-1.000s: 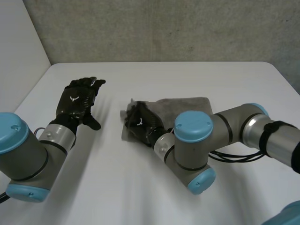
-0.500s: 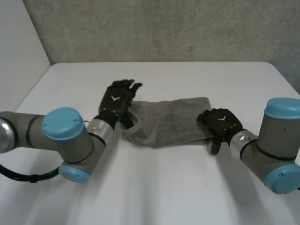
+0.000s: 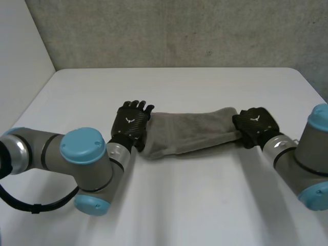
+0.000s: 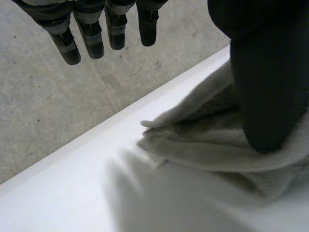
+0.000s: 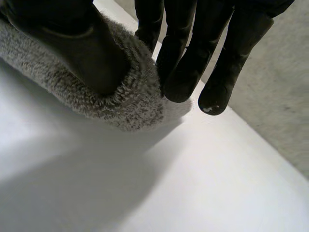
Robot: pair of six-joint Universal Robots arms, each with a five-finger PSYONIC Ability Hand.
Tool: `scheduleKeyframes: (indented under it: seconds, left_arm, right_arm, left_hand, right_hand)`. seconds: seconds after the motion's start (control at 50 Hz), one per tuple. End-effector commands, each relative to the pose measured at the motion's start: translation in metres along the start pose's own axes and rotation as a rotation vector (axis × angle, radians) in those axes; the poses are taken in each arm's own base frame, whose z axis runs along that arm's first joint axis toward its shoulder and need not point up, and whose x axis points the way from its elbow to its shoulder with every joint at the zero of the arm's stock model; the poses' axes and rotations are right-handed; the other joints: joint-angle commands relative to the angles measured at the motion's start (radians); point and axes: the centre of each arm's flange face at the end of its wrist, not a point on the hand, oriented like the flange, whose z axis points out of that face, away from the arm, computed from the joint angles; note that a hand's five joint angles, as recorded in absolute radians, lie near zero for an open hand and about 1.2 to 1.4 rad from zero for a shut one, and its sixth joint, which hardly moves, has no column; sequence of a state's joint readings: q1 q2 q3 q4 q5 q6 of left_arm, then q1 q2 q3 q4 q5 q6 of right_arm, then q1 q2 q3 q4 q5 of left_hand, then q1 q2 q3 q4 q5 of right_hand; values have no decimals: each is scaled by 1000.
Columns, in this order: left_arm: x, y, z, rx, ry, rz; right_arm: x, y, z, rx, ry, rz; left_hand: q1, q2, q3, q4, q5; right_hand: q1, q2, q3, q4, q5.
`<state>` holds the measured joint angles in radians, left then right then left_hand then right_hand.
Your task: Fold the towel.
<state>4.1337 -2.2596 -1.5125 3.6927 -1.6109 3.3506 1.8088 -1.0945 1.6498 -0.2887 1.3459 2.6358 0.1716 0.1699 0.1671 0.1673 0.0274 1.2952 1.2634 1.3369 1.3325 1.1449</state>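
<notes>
A grey towel (image 3: 195, 134) lies stretched in a long band across the middle of the white table (image 3: 169, 205). My left hand (image 3: 132, 124) rests on its left end with the fingers straight. In the left wrist view the fingers (image 4: 91, 36) hang clear above the table while the thumb (image 4: 270, 96) presses down on the bunched towel (image 4: 207, 145). My right hand (image 3: 256, 126) is at the towel's right end. In the right wrist view its thumb (image 5: 72, 43) and curled fingers (image 5: 183, 67) pinch the towel's rolled edge (image 5: 130, 104) between them.
A grey wall (image 3: 179, 31) runs behind the table's far edge. A pale side wall (image 3: 20, 56) stands at the left. Bare tabletop (image 3: 205, 87) surrounds the towel on every side.
The right hand went from the towel's left end to its right end and closed on it. The left hand came onto the left end. The towel is now a little further to the right.
</notes>
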Motion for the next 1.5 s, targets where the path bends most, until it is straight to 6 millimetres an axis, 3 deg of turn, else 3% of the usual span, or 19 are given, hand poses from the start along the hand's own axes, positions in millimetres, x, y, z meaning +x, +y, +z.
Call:
scheduleKeyframes:
  seconds: [0.02, 0.12, 0.2, 0.22, 0.26, 0.28, 0.32, 0.42, 0.46, 0.5, 0.52, 0.54, 0.7, 0.8, 0.98, 1.14, 1.3, 1.44, 1.5]
  left_arm:
    - [2, -28, -21, 16, 18, -4]
    - [-7, -59, -28, 83, 1, -9]
    - [-15, -84, -31, 145, -23, -13]
    - [-15, -84, -31, 145, -23, -13]
    - [-21, -92, -33, 165, -39, -15]
    - [-21, -92, -33, 165, -39, -15]
    - [-27, -95, -35, 173, -56, -17]
    - [-28, -94, -36, 175, -61, -19]
    - [-28, -94, -36, 175, -60, -20]
    - [-28, -94, -36, 177, -58, -25]
    - [-29, -94, -35, 179, -58, -28]
    - [-29, -96, -34, 185, -59, -31]
    - [-25, -102, -25, 231, -53, -42]
    - [-7, -98, -16, 233, -12, -65]
    - [27, -76, 4, 183, 76, -156]
    - [59, -25, 14, 25, 139, -183]
    - [65, 19, 9, -117, 145, -163]
    - [60, 18, 4, -153, 137, -158]
    - [49, -7, 4, -111, 100, -163]
  right_arm:
    - [12, -15, -14, -68, -14, -301]
    - [8, -40, -9, -12, 24, -420]
    - [-55, -85, -9, 194, -74, -489]
    - [-55, -85, -9, 195, -74, -490]
    - [-109, -82, -6, 275, -210, -521]
    - [-109, -82, -6, 276, -211, -521]
    - [-154, -65, -15, 302, -360, -593]
    - [-191, -39, -23, 296, -483, -758]
    - [-185, -42, -17, 290, -446, -754]
    - [-165, -62, -14, 299, -360, -662]
    - [-165, -62, -14, 299, -359, -662]
    - [-145, -77, -13, 311, -306, -576]
    - [-73, -101, -18, 329, -162, -58]
    - [-25, -78, -8, 199, -88, 180]
    - [-32, -27, 13, -46, -148, 326]
    - [-38, -16, 22, -76, -175, 392]
    - [-48, -10, 29, -75, -241, 398]
    - [-43, -17, 29, -53, -235, 379]
    - [-30, -43, 22, 20, -211, 365]
  left_hand:
    - [10, 11, 14, 14, -21]
    - [7, 8, 11, 11, -24]
    - [7, 8, 11, 11, -24]
    - [7, 8, 11, 11, -24]
    - [7, 8, 11, 11, -24]
    - [7, 8, 11, 11, -24]
    - [7, 8, 11, 11, -24]
    - [7, 8, 11, 11, -24]
    - [7, 8, 11, 11, -24]
    - [7, 8, 11, 11, -24]
    - [7, 8, 11, 11, -24]
    - [10, 11, 14, 14, -21]
    - [13, 14, 17, 17, -18]
    - [15, 17, 20, 20, -15]
    - [24, 26, 29, 29, -6]
    - [33, 35, 38, 37, 3]
    - [33, 35, 38, 37, 3]
    - [27, 29, 32, 32, -3]
    - [24, 26, 29, 29, -6]
  right_hand:
    - [101, 133, 59, 64, 77]
    - [101, 133, 59, 64, 77]
    - [101, 133, 59, 64, 77]
    - [101, 133, 59, 64, 77]
    - [101, 133, 59, 64, 77]
    - [101, 133, 59, 64, 77]
    - [101, 133, 59, 64, 77]
    - [101, 133, 59, 64, 77]
    - [101, 133, 59, 64, 77]
    - [-615, -583, -657, -652, -639]
    - [-620, -588, -662, -657, -644]
    - [-1001, -969, -1043, -1038, -1025]
    - [-1121, -1089, -1162, -1158, -1145]
    - [-1121, -1089, -1162, -1158, -1145]
    - [-1121, -1089, -1162, -1158, -1145]
    - [-1121, -1089, -1162, -1158, -1145]
    - [-1121, -1089, -1162, -1158, -1145]
    - [-1121, -1089, -1162, -1158, -1145]
    - [-1121, -1089, -1162, -1158, -1145]
